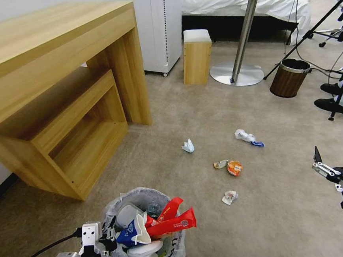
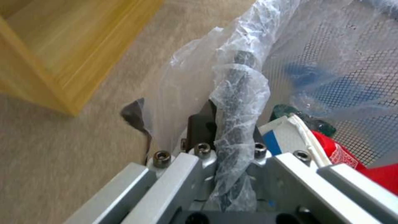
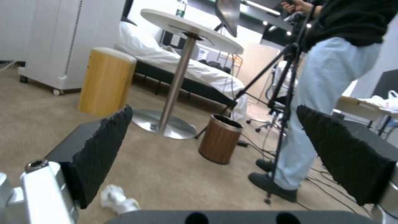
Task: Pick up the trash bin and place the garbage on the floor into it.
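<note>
a: where's the trash bin [image 1: 148, 233] now?

b: low at the robot's left, already stuffed with red wrappers and a blue-white carton. the left pincer [image 1: 107, 238] is clamped on its bag-wrapped rim [image 2: 236, 102]; the left wrist view shows the crinkled plastic and the rim pinched between the jaws.

a: and what's left on the floor?

b: five bits on the carpet ahead: a white-blue scrap [image 1: 188, 146], a white wad with a blue end [image 1: 248, 137], a small crushed piece [image 1: 220, 164] just beside an orange wrapper [image 1: 234, 168], and crumpled paper [image 1: 229, 197] nearest the bin.

a: which arm is closer to them?

b: the right pincer [image 1: 338, 159], i'd judge. it hangs with its fingers wide apart and nothing between them, off to the right. the litter lies to its left, between it and the bin; the white wad with the blue end is the closest. the wad lies long-ways, slanting across the view.

a: anything in the way?

b: the brown wood-grain bin [image 1: 289, 77] and a person's shoes stand further back, well apart from the litter.
</note>
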Tool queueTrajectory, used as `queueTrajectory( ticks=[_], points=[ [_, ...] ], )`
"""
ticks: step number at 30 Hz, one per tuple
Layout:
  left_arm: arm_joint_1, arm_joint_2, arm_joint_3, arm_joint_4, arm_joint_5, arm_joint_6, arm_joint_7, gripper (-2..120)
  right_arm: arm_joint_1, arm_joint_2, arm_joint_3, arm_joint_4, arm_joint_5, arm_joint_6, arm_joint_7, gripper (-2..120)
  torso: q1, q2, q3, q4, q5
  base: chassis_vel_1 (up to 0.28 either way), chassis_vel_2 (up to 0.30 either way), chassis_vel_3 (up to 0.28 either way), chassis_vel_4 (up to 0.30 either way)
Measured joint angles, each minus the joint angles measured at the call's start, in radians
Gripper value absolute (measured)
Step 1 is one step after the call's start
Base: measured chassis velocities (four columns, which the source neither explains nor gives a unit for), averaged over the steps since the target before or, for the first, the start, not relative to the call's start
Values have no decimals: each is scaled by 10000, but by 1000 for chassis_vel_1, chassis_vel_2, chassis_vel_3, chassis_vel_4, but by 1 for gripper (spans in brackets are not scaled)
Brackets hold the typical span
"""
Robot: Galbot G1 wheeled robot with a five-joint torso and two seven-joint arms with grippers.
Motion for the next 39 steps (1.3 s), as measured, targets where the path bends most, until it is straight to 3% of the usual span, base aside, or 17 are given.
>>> queueTrajectory(
  ticks=[17,39],
  points=[
    [126,-45,-28,-36,97,-110,19,0,109,-172,-222,-276,73,561,-369,100,5,-2,5,1,5,-234,244,234,-230],
    [388,-197,120,59,680,-209,182,0,339,-272,-290,-568,80,813,-354,100,0,0,0,-1,1,3,-13,-7,11]
  ],
)
